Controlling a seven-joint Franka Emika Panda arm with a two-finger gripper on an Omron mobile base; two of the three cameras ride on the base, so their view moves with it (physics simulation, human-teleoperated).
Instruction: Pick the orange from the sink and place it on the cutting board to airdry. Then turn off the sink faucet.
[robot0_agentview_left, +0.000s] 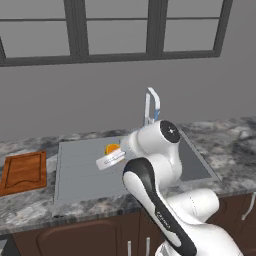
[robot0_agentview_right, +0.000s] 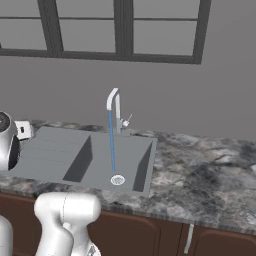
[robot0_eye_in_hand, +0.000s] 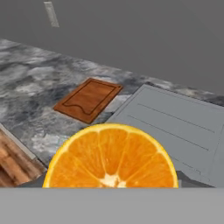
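Note:
The orange (robot0_eye_in_hand: 111, 157) shows its cut face large and close in the hand view, held between the fingers. In the left base view the orange (robot0_agentview_left: 112, 148) hangs above the ribbed drainboard of the sink (robot0_agentview_left: 82, 172), with my gripper (robot0_agentview_left: 113, 152) shut on it. The cutting board (robot0_agentview_left: 23, 171) lies on the counter left of the sink; in the hand view the cutting board (robot0_eye_in_hand: 89, 99) is ahead and to the left. The sink faucet (robot0_agentview_right: 114, 107) stands behind the basin, and a blue stream of water (robot0_agentview_right: 111, 145) runs from it down to the drain (robot0_agentview_right: 117, 180).
Marble counter (robot0_agentview_right: 210, 170) stretches to the right of the sink and around the board. A grey wall with a dark-framed window (robot0_agentview_left: 80, 30) rises behind. Brown cabinet fronts (robot0_agentview_left: 90, 237) run below the counter edge.

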